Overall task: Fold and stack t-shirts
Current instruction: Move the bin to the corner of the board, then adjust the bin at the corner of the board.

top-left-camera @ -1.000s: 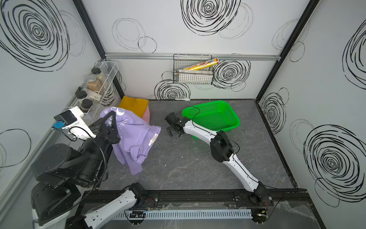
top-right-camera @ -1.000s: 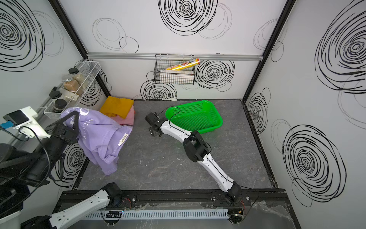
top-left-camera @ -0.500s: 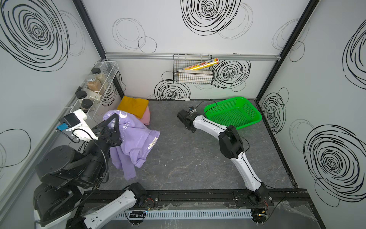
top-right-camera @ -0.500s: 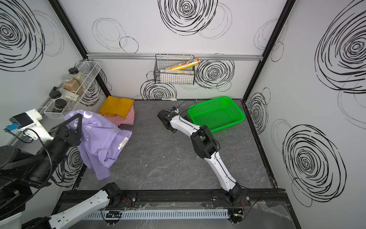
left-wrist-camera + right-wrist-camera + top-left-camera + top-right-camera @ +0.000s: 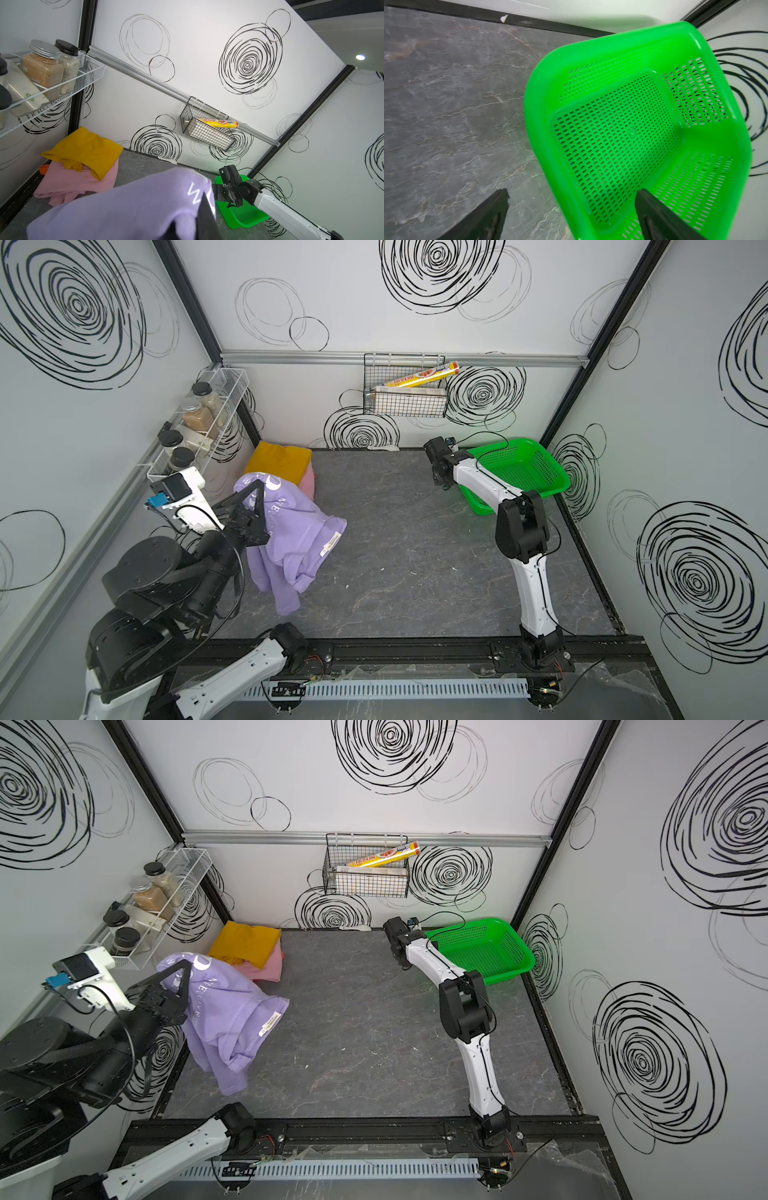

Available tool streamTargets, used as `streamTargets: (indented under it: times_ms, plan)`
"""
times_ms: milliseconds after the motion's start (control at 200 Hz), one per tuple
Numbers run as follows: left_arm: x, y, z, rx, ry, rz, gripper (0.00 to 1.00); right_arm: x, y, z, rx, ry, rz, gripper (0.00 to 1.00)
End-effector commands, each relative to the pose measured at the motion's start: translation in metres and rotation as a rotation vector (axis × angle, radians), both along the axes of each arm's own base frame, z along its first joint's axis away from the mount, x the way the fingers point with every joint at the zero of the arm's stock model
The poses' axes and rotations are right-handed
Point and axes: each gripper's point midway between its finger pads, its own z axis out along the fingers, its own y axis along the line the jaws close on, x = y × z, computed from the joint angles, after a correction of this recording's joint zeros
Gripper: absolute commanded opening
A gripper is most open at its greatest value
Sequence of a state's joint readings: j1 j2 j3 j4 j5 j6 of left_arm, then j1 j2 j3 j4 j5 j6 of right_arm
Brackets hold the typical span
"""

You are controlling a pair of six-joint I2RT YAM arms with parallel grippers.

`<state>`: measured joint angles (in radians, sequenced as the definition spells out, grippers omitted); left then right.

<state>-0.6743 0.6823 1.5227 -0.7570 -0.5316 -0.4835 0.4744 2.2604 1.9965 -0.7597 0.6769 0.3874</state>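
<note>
A lavender t-shirt with white lettering hangs crumpled from my left gripper, which is shut on its upper edge at the table's left side. In the left wrist view a finger shows in front of the cloth. Behind it, in the back left corner, a folded mustard-yellow t-shirt lies on a pink t-shirt. My right gripper is open at the back right, straddling the near wall of the green basket.
The green basket is empty and sits against the right wall. A white wire rack with spice jars hangs on the left wall. A black wire basket with a yellow roll hangs on the back wall. The dark marble tabletop spreads between the arms.
The right gripper and the green basket have moved from the back middle to the back right corner. The lavender shirt has shifted slightly to the right and hangs about as bunched as before.
</note>
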Motion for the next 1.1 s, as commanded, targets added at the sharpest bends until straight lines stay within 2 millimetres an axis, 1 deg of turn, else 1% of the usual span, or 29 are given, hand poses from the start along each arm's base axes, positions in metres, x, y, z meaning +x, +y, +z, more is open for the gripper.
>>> streamTargets:
  times_ms: [0, 85, 175, 300, 390, 421, 431, 451, 526, 636, 706, 781, 916, 1001, 1056, 1096]
  plan:
    - [0.004, -0.007, 0.018, -0.047, -0.063, -0.020, 0.00, -0.004, 0.021, 0.018, 0.071, -0.010, 0.057, 1.00]
    - [0.006, -0.011, 0.015, -0.045, -0.060, -0.030, 0.00, -0.017, 0.032, 0.029, 0.107, -0.017, 0.108, 1.00]
    - [0.008, -0.014, 0.011, -0.047, -0.053, -0.039, 0.00, -0.039, 0.044, 0.040, 0.171, 0.004, 0.162, 1.00]
    - [0.012, -0.020, 0.005, -0.046, -0.042, -0.052, 0.00, -0.082, 0.063, 0.040, 0.302, 0.086, 0.235, 1.00]
    - [0.015, -0.024, 0.004, -0.043, -0.038, -0.063, 0.00, -0.115, 0.065, 0.041, 0.322, 0.117, 0.245, 1.00]
    - [0.016, -0.026, 0.003, -0.044, -0.037, -0.068, 0.00, -0.125, 0.064, 0.039, 0.330, 0.126, 0.241, 1.00]
    - [0.017, -0.026, 0.003, -0.044, -0.037, -0.069, 0.00, -0.127, 0.064, 0.042, 0.338, 0.122, 0.243, 1.00]
    - [0.016, -0.027, 0.003, -0.045, -0.039, -0.072, 0.00, -0.135, 0.061, 0.035, 0.338, 0.141, 0.239, 1.00]
    - [0.019, -0.031, 0.003, -0.044, -0.039, -0.081, 0.00, -0.156, 0.050, 0.028, 0.347, 0.159, 0.199, 1.00]
    - [0.022, -0.036, 0.002, -0.043, -0.033, -0.096, 0.00, -0.182, 0.030, 0.012, 0.342, 0.184, 0.139, 1.00]
    - [0.025, -0.039, 0.001, -0.040, -0.029, -0.101, 0.00, -0.192, 0.017, 0.005, 0.338, 0.173, 0.104, 1.00]
    - [0.027, -0.043, 0.000, -0.040, -0.026, -0.110, 0.00, -0.197, 0.006, -0.002, 0.316, 0.152, 0.078, 1.00]
    - [0.031, -0.049, -0.003, -0.048, -0.017, -0.126, 0.00, -0.188, -0.007, -0.014, 0.298, 0.137, 0.062, 1.00]
    - [0.032, -0.051, -0.004, -0.054, -0.010, -0.130, 0.00, -0.171, -0.016, -0.020, 0.313, 0.123, 0.050, 1.00]
    - [0.032, -0.051, -0.006, -0.054, -0.005, -0.130, 0.00, -0.155, -0.024, -0.021, 0.313, 0.104, 0.050, 1.00]
    - [0.032, -0.050, -0.006, -0.055, -0.001, -0.127, 0.00, -0.139, -0.030, -0.023, 0.304, 0.090, 0.055, 1.00]
